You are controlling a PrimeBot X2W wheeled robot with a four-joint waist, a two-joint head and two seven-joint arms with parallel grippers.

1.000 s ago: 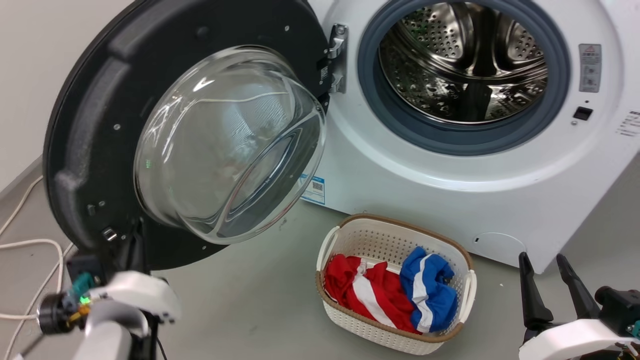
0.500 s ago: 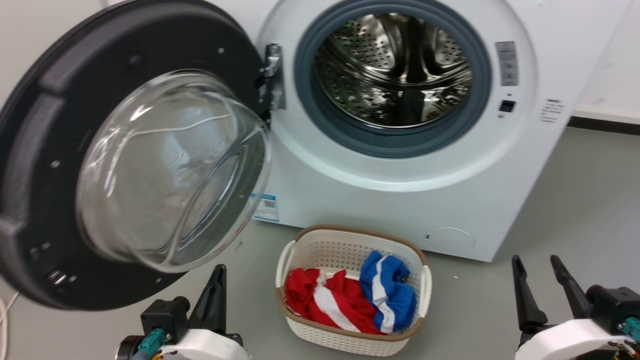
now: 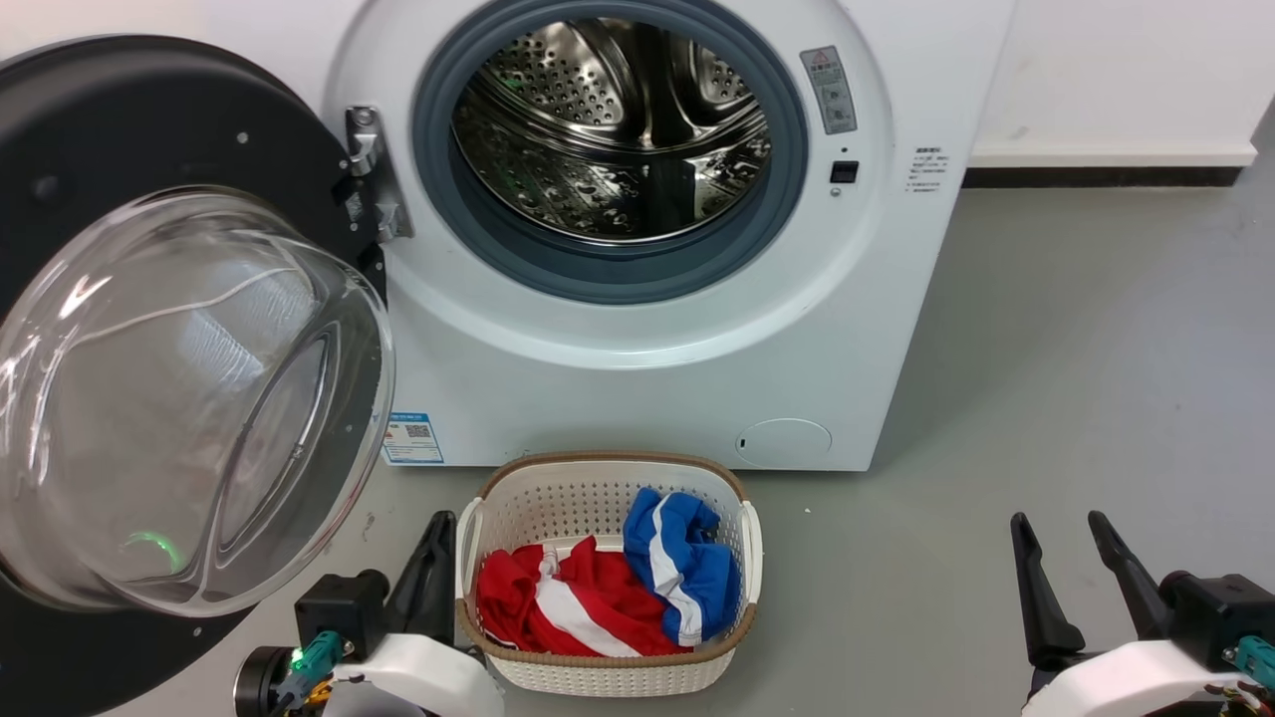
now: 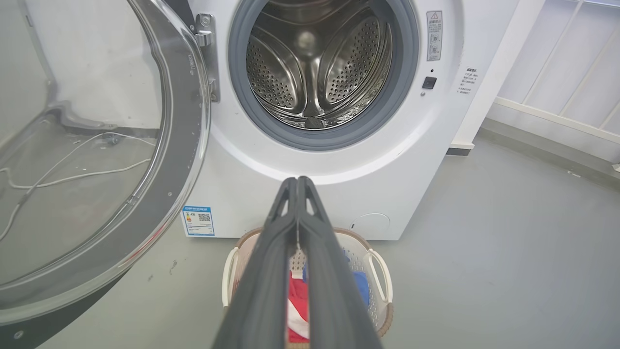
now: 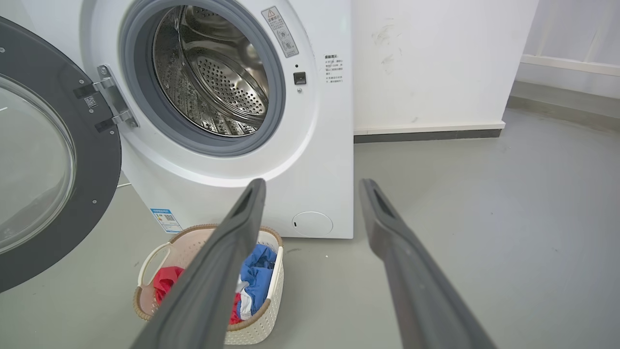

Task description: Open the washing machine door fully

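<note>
Room first: off the right side of the washing machine (image 3: pixel 647 378) there's a wide stretch of bare grey floor (image 3: pixel 1076 378) running back to the white wall (image 3: pixel 1116 70). Just in front of the machine, under the drum (image 3: pixel 618 129) opening, sits a white basket (image 3: pixel 608 473) with red and blue clothes (image 3: pixel 568 612) in it. The washing machine door (image 3: pixel 189 398) fills the space off the machine's left side, and its black lower rim comes down close to my left gripper (image 4: pixel 296 180) without touching it.

That left gripper sits low in front of the machine, just left of the basket. Its fingers point up toward the drum and are pressed tight together, gripping nothing. My right gripper (image 3: pixel 1056 520) is low too, out past the machine's right corner, fingers spread wide apart and not holding anything.

The door hangs on its hinge (image 3: pixel 369 169) at the left edge of the opening, disc upright, well clear of the grey gasket (image 3: pixel 598 279). Its inner face points out away from the machine's front, with the glass bowl bulging toward me.
</note>
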